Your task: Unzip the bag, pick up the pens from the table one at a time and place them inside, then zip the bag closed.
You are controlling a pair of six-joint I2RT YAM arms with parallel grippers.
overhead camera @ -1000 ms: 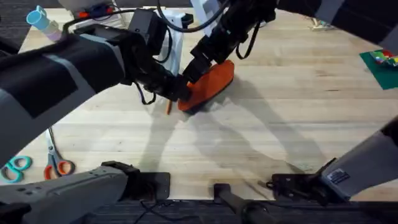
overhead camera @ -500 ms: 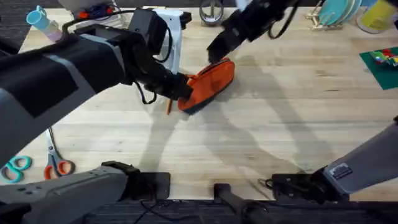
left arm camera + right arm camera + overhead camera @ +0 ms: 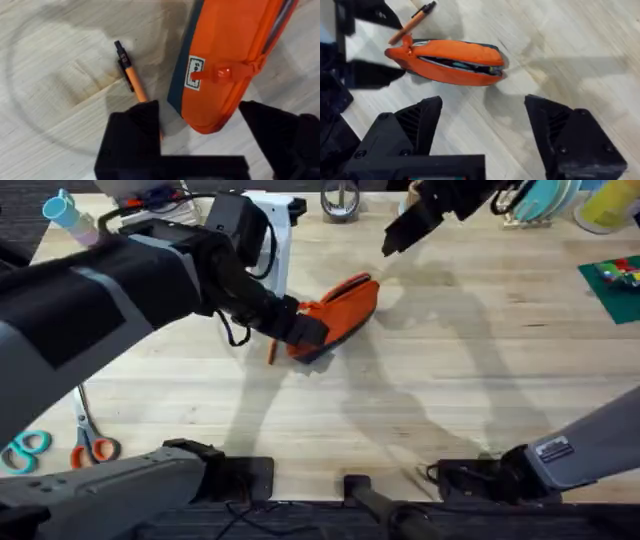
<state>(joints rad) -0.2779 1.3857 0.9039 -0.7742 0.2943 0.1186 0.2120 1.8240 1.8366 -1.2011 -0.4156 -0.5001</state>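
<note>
On table, unzipped bag beside pen

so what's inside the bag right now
The bag is unzipped; through the slit something teal shows against the dark inside, deeper contents hidden by the fabric. One pen lies outside, on the table.

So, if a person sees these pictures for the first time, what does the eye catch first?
First the orange bag, lying mid-table with its zipper partly open, as the right wrist view shows. The left gripper is at the bag's near end, its black fingers open on either side of that end. A thin orange pen lies on the table just beside the bag, and the right gripper hovers open beyond the bag, apart from it.
</note>
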